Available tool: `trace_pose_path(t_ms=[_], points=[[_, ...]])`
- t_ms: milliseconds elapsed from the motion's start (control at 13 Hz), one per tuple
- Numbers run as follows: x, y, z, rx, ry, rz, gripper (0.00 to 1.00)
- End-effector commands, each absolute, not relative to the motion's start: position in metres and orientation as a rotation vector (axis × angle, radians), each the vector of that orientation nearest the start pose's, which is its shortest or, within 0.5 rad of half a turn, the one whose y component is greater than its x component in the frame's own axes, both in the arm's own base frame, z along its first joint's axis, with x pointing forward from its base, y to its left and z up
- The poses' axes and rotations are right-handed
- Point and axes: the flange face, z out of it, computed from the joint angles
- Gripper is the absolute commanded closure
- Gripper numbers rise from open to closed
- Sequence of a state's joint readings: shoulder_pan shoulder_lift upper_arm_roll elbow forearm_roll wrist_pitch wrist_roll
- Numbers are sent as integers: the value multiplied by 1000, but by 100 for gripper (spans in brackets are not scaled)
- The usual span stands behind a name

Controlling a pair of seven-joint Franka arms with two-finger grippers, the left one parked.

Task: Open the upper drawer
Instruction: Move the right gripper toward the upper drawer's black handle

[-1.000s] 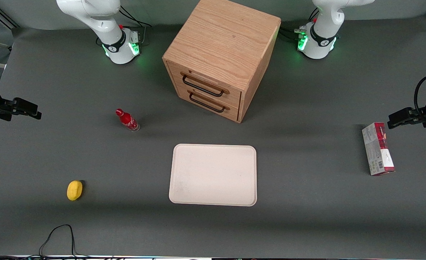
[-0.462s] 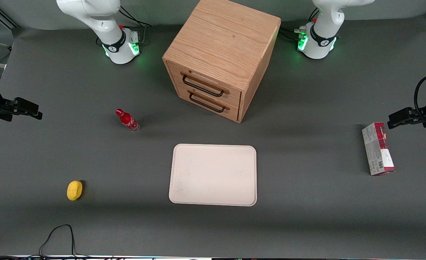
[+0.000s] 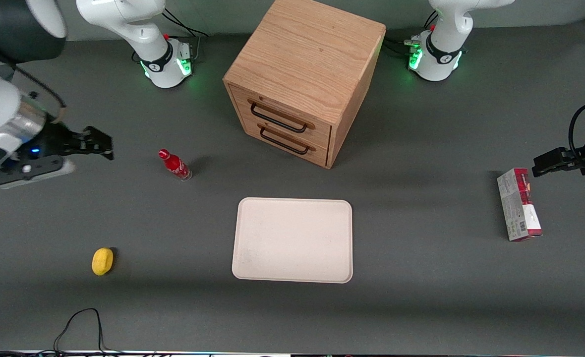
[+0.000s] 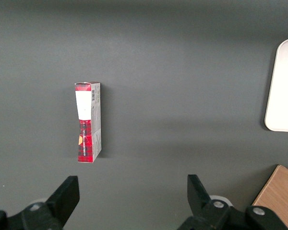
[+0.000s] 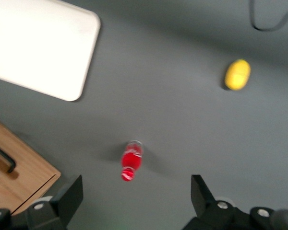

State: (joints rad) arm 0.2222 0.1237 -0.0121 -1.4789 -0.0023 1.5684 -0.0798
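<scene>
The oak cabinet (image 3: 307, 54) stands at the middle of the table with two drawers facing the front camera. The upper drawer (image 3: 317, 125) is closed, with its thin black handle (image 3: 278, 118) across the front. The matching lower drawer (image 3: 317, 151) below it is closed too. My gripper (image 3: 105, 145) hangs above the table toward the working arm's end, well apart from the cabinet, open and empty. In the right wrist view the gripper (image 5: 136, 191) has its fingers wide apart, and a corner of the cabinet (image 5: 24, 175) with a bit of black handle shows.
A small red bottle (image 3: 175, 165) stands between my gripper and the cabinet and also shows in the right wrist view (image 5: 129, 163). A cream tray (image 3: 292, 240) lies nearer the camera than the cabinet. A lemon (image 3: 102, 261) and a red-grey box (image 3: 518, 204) lie on the table.
My gripper has swung in from the table's edge toward the red bottle and the cabinet. The drawers and the objects have not moved.
</scene>
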Motion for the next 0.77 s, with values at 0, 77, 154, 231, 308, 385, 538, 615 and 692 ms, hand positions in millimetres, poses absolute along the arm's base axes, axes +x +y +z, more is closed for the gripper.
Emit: trace_pose_path(t_ms=[0, 77, 154, 231, 308, 385, 538, 615, 692], points=[[572, 184, 598, -3087, -596, 48, 0], [565, 208, 596, -3073, -660, 51, 0], [558, 235, 591, -3057, -733, 60, 0], [548, 260, 591, -3040, -803, 56, 0], [537, 285, 591, -3021, -873, 53, 0], [530, 305, 588, -3004, -928, 56, 0], [513, 340, 580, -2897, -1031, 100, 0], [511, 348, 575, -2858, -1030, 124, 0], [504, 362, 572, -2826, -1051, 141, 0]])
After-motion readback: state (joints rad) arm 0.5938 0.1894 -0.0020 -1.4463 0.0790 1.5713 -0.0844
